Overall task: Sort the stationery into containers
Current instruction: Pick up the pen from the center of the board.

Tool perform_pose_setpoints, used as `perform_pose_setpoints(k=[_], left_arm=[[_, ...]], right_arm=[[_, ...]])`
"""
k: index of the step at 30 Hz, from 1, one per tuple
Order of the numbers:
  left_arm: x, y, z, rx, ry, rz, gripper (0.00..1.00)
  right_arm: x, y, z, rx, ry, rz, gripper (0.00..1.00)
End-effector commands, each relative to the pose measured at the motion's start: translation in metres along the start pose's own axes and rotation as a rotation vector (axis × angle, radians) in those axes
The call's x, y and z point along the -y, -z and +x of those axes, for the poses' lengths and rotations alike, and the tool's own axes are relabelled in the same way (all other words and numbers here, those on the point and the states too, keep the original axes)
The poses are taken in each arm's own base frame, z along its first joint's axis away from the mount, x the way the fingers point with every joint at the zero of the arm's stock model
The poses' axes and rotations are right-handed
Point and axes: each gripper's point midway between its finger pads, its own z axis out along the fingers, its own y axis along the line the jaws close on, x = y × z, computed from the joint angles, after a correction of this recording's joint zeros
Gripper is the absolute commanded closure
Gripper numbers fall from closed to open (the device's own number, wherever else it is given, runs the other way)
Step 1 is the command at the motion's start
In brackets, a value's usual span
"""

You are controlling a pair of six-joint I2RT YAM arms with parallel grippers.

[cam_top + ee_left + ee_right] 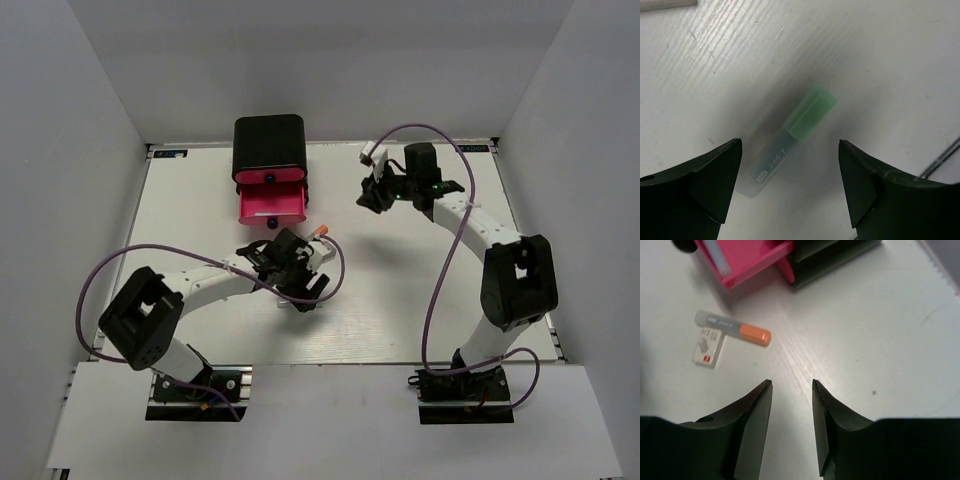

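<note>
A green-capped marker (796, 131) lies flat on the white table, between the jaws of my left gripper (790, 152), which is open just above it and not touching it. In the top view the left gripper (291, 262) hides this marker. The black cabinet (268, 143) stands at the back, with one pink drawer (270, 204) pulled out. My right gripper (791, 383) is open and empty above bare table. Ahead of it lie a grey pen with an orange tip (734, 329) and a white eraser (708, 346), near the open drawer (747, 257).
White walls enclose the table on three sides. A purple cable loops from each arm, the left one (92, 290) and the right one (447, 270). The orange tip (322, 231) shows just right of the left gripper. A white edge (667, 4) sits at the left wrist view's top.
</note>
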Motion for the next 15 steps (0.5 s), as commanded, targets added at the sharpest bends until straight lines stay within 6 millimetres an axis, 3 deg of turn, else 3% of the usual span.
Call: perform_pose_setpoints(k=[1,5,9,10,12,13,15], left_arm=[[-0.016,-0.002,-0.023,0.043,-0.099,-0.097,0.12],[-0.015,-0.013,-0.017,0.001,-0.126,-0.115,0.11],[-0.010,-0.021,-0.002,-0.050,-0.166,-0.132,0.19],[-0.012,-0.020,-0.002,-0.051,-0.167,-0.146,0.22],[-0.008,-0.021,0.006,-0.066,-0.176,-0.153,0.37],[-0.009,-0.021,0.011,-0.076,-0.176,-0.162,0.37],[-0.007,-0.017,0.006,-0.057,-0.174,-0.167,0.51]], right_arm=[[-0.021,0.016,-0.012,0.067,0.001,-0.045,0.56],[-0.026,0.024,-0.006,0.074,-0.011,-0.044,0.56],[-0.027,0.030,-0.007,0.093,-0.019,-0.037,0.55],[-0.032,0.030,-0.010,0.100,-0.016,-0.046,0.55],[-0.026,0.034,-0.006,0.102,-0.031,-0.034,0.55],[-0.025,0.035,-0.007,0.105,-0.029,-0.031,0.55],[-0.028,0.035,-0.003,0.102,-0.040,-0.036,0.55]])
